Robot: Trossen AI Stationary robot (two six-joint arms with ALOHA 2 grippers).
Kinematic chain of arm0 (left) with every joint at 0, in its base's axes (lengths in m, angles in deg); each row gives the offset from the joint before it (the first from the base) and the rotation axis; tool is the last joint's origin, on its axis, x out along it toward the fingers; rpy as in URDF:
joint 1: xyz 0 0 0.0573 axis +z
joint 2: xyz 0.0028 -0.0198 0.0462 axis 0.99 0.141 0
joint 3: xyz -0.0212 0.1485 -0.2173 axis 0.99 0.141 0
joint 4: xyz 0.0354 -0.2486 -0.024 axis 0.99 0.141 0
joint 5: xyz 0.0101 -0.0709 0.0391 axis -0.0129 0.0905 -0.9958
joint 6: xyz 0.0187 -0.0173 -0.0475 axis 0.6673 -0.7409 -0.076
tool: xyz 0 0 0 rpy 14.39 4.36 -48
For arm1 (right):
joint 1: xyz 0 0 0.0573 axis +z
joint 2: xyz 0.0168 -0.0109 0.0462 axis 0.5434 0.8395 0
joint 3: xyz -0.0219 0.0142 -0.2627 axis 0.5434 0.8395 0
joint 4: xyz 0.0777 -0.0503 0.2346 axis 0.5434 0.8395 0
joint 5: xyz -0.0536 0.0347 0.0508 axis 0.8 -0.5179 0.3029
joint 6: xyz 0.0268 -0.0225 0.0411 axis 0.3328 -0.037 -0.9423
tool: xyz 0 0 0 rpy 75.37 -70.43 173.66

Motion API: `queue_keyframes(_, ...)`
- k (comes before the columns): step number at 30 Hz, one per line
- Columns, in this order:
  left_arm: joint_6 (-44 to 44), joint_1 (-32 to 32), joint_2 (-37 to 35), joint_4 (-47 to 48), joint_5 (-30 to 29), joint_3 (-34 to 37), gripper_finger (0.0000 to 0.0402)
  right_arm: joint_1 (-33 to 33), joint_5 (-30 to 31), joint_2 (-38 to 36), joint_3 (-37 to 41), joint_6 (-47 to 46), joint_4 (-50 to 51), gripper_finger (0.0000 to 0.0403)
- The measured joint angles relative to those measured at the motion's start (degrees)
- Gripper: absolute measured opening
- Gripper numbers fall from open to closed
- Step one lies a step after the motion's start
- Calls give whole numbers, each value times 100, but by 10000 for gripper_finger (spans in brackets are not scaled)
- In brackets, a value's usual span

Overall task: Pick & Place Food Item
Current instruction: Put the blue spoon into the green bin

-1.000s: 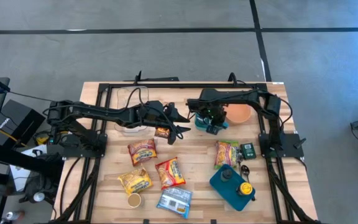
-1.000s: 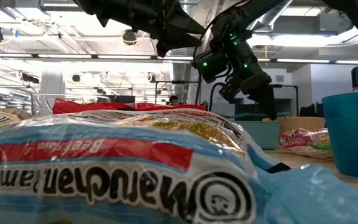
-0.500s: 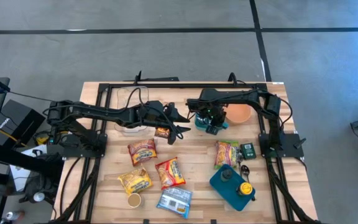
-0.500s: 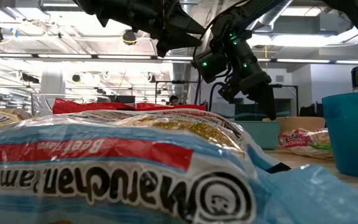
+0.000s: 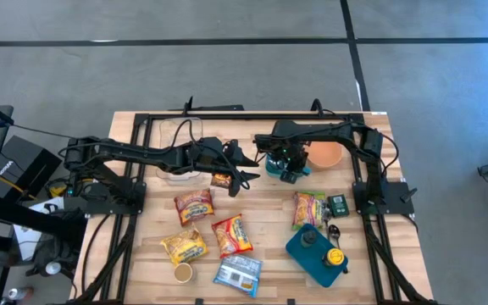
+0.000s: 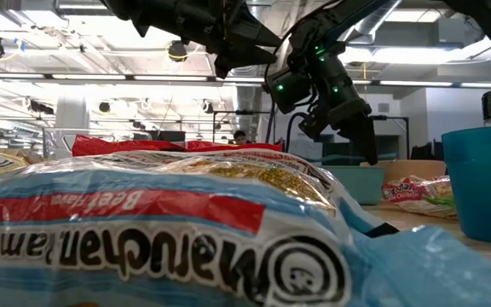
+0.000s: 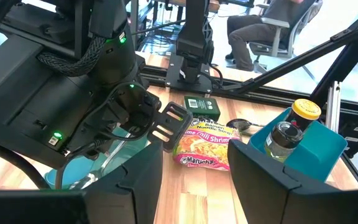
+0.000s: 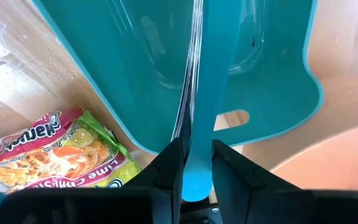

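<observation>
My right gripper point(image 5: 288, 172) is shut on the blue handle of a metal utensil lying across a teal plastic bin point(image 5: 275, 167) at the table's far middle, beside an orange bowl point(image 5: 326, 154). My left gripper point(image 5: 246, 169) hangs open and empty above the table just left of the bin. A small brown-orange food packet point(image 5: 221, 179) lies flat on the table below it. In the left wrist view the open fingers point(image 7: 194, 155) frame a lime ramen pack point(image 7: 204, 143) farther off. Other ramen packs point(image 5: 193, 206) point(image 5: 231, 235) lie flat on the near half of the table. My right gripper pinches the utensil's blue handle near its rounded end, one finger on each side. The fingers come from above, slanting down. The bin stands upright point(image 6: 352, 183). I cannot tell whether it is clear of the table.
A teal caddy with bottles point(image 5: 316, 252) stands near right, with a small green box point(image 5: 338, 204) and the lime ramen pack point(image 5: 308, 208) beside it. A blue ramen pack point(image 5: 238, 273) and a small cup point(image 5: 182, 272) lie near the front edge. A clear tub point(image 5: 176, 140) is at the far left.
</observation>
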Motion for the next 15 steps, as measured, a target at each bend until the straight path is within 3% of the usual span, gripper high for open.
queue_keyframes(15, -13, 0, 0, 2, 0, 0, 177, 0, -170, -2, 2, -66, 118, 66)
